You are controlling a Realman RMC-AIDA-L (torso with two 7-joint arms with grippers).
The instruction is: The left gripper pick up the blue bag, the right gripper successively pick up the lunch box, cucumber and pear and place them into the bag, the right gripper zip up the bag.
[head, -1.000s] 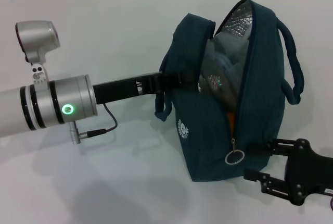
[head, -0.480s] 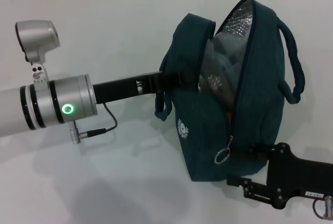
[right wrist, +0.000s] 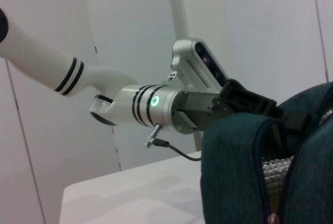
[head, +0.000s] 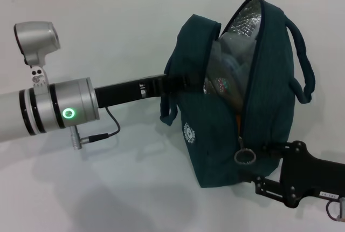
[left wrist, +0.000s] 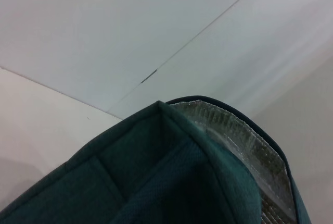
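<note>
And here's the blue bag (head: 237,97), standing upright on the white table (head: 108,38), its mouth gaping and the silvery lining (head: 245,19) catching the light. Inside, the clear lunch box (head: 223,78) sits high in the opening, and lower down a sliver of orange peeks through the gap, most likely the pear (head: 237,124). The cucumber? Nowhere in sight on the table, so it is probably buried in the bag, though that can't be confirmed.

On the bag's left side, the left gripper (head: 180,83) clamps the rim of the near panel by the handle (head: 168,110), holding the bag steady and open. Over at the bottom right, the right gripper (head: 259,167) sits against the bag's lower end, right beside the metal ring pull (head: 245,157) of the zipper. Its fingers look spread either side of that corner, but whether they have the pull is unclear.

So loading looks finished, and the zip is what's left: the slider sits at the bottom, the whole track above it unzipped.
</note>
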